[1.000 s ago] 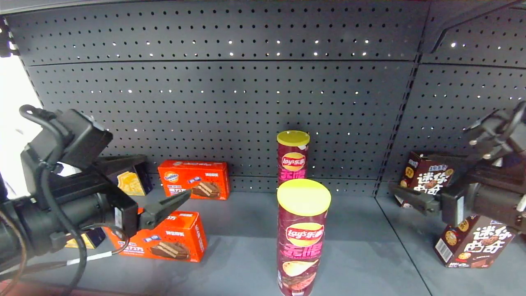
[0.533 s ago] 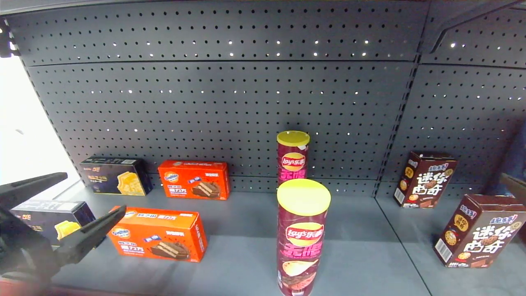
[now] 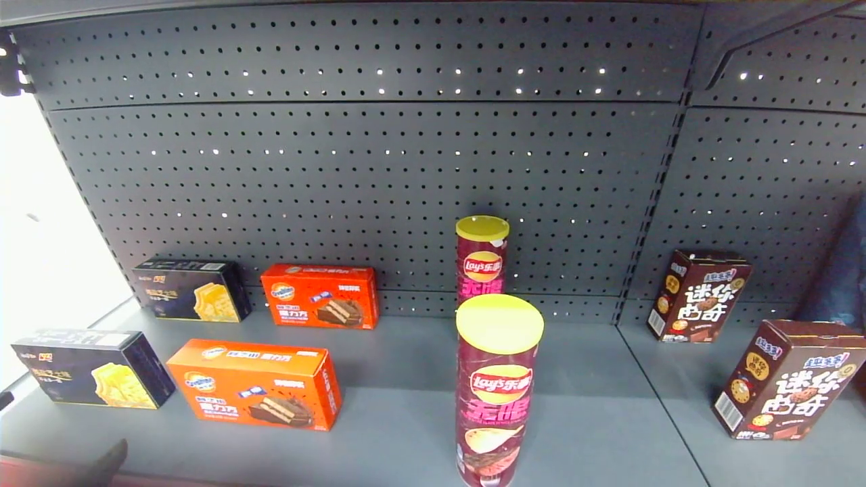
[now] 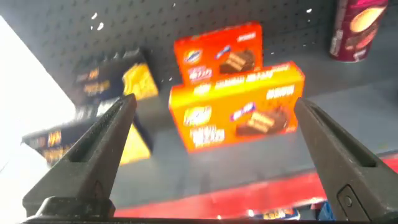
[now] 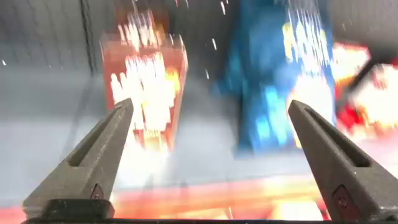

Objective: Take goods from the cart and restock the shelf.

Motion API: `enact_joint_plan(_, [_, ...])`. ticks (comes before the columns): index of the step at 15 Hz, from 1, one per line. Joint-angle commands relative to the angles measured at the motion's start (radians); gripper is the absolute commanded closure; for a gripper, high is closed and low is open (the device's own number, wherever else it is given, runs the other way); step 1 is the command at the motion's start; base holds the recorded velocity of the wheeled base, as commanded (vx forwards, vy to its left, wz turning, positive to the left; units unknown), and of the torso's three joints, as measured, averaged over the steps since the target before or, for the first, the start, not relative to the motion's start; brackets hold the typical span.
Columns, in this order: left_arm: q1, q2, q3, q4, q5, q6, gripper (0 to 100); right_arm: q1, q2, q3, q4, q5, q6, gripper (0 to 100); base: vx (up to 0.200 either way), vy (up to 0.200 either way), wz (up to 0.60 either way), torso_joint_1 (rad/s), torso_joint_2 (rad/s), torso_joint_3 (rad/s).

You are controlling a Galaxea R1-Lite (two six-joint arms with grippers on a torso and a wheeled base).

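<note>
On the grey shelf (image 3: 595, 419) stand two yellow-lidded chip cans, one in front (image 3: 497, 392) and one behind (image 3: 482, 260). To their left lie two orange cake boxes (image 3: 257, 385) (image 3: 319, 295) and two dark boxes (image 3: 91, 368) (image 3: 189, 289). Two brown cookie boxes (image 3: 700, 294) (image 3: 785, 379) stand on the right. My left gripper (image 4: 214, 102) is open and empty, held off the shelf's front, facing the near orange box (image 4: 239, 106). My right gripper (image 5: 211, 104) is open and empty too, facing a blurred brown box (image 5: 146, 81) and a blue packet (image 5: 273, 81).
A perforated back panel (image 3: 379, 176) closes the shelf behind. A red strip (image 4: 249, 196) runs along the shelf's front edge. Bare shelf floor lies between the orange boxes and the cans, and between the cans and the brown boxes. One dark fingertip (image 3: 111, 458) shows at the lower left corner.
Both arms have drawn back from the shelf: the left one sank down and left, the right one went off to the right. The goods have not moved.
</note>
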Motion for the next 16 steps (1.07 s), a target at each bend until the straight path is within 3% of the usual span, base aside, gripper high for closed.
enact_joint_plan(1, [0.002, -0.134, 0.054, 0.047, 0.008, -0.013, 0, -0.021, -0.189, 0.046, 0.092, -0.001, 0.058, 0, 0.000, 0.000, 0.00, 0.000, 0.00, 0.000])
enact_joint_plan(3, [0.002, -0.214, 0.055, 0.153, 0.017, -0.043, 0, -0.021, -0.189, 0.163, 0.043, 0.004, 0.107, 0, 0.000, 0.000, 0.00, 0.000, 0.00, 0.000])
enact_joint_plan(5, [-0.001, -0.320, 0.054, 0.256, 0.015, -0.045, 0, -0.020, -0.189, 0.242, -0.079, 0.036, 0.133, 0, 0.000, 0.000, 0.00, 0.000, 0.00, 0.000])
enact_joint_plan(6, [-0.004, -0.409, 0.054, 0.332, 0.012, -0.046, 0, -0.021, -0.189, 0.242, -0.066, 0.143, 0.140, 0, 0.000, 0.000, 0.00, 0.000, 0.00, 0.000])
enact_joint_plan(7, [-0.006, -0.441, 0.055, 0.354, 0.011, -0.048, 0, -0.021, -0.189, 0.242, -0.066, 0.180, 0.137, 0, 0.000, 0.000, 0.00, 0.000, 0.00, 0.000])
enact_joint_plan(8, [-0.006, -0.472, 0.070, 0.365, 0.012, -0.080, 0, -0.021, -0.189, 0.242, -0.066, 0.277, 0.125, 0, 0.000, 0.000, 0.00, 0.000, 0.00, 0.000])
enact_joint_plan(9, [-0.006, -0.470, 0.070, 0.360, 0.006, -0.106, 0, -0.021, -0.189, 0.242, -0.066, 0.300, 0.120, 0, 0.000, 0.000, 0.00, 0.000, 0.00, 0.000])
enact_joint_plan(10, [-0.006, -0.470, 0.080, 0.360, -0.001, -0.109, 0, -0.023, -0.189, 0.242, -0.064, 0.287, 0.127, 0, 0.000, 0.000, 0.00, 0.000, 0.00, 0.000])
enact_joint_plan(12, [-0.006, -0.472, 0.139, 0.346, -0.014, -0.109, 0, -0.023, -0.189, 0.242, -0.066, 0.086, 0.142, 0, 0.000, 0.000, 0.00, 0.000, 0.00, 0.000])
enact_joint_plan(14, [-0.006, -0.470, 0.165, 0.309, -0.003, -0.109, 0, -0.023, -0.189, 0.242, -0.061, -0.033, 0.151, 0, 0.000, 0.000, 0.00, 0.000, 0.00, 0.000])
enact_joint_plan(16, [-0.001, -0.467, 0.162, 0.317, 0.043, -0.115, 0, -0.015, -0.185, 0.242, -0.055, -0.038, 0.150, 0, 0.000, 0.000, 0.00, 0.000, 0.00, 0.000])
